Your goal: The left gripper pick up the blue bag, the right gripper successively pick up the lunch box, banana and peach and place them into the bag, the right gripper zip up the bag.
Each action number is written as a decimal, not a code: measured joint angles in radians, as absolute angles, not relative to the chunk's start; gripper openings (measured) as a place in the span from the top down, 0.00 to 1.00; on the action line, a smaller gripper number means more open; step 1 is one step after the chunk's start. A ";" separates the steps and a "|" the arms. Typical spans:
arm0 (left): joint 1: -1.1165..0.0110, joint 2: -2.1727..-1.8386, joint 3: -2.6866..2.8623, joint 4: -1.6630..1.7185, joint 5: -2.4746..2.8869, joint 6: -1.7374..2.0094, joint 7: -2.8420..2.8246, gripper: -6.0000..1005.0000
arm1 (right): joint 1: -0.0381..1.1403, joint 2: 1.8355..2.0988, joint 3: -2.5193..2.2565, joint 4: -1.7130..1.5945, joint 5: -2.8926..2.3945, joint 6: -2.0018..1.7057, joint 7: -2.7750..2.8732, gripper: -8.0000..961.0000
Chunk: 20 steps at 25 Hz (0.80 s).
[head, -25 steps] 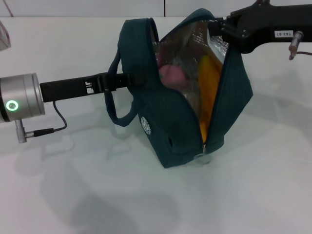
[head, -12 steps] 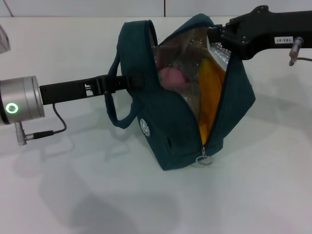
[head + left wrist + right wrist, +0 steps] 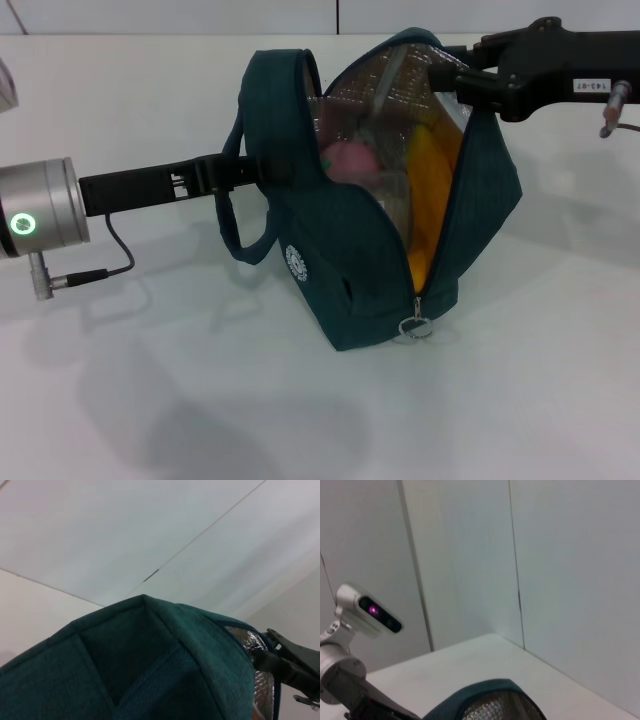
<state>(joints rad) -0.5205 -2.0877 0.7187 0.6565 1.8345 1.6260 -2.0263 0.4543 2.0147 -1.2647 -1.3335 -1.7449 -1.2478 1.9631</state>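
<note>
Arms level, flanking blue bag (image 3: 370, 250)

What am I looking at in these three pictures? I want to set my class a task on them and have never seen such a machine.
It is a two-armed robot at a white table. The wide picture comes from a camera on its head; the other two come from cameras on its wrists. The left tool reaches in from the side and holds the blue bag by its edge. The right tool is at the bag's open top, far side. Inside, against silver lining, lie a pink peach and a yellow banana. The zip pull hangs low, so the bag is unzipped.
</note>
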 joint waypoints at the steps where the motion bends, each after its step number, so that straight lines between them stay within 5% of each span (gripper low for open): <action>1: -0.519 -2.088 0.719 0.657 1.834 1.626 -2.026 0.95 | 0.452 2.015 -1.262 -1.330 -1.735 -1.250 1.956 0.92; 20: -0.512 -2.088 0.715 0.653 1.835 1.615 -2.025 0.95 | 0.386 2.012 -1.044 -1.275 -1.499 -1.520 1.757 0.27</action>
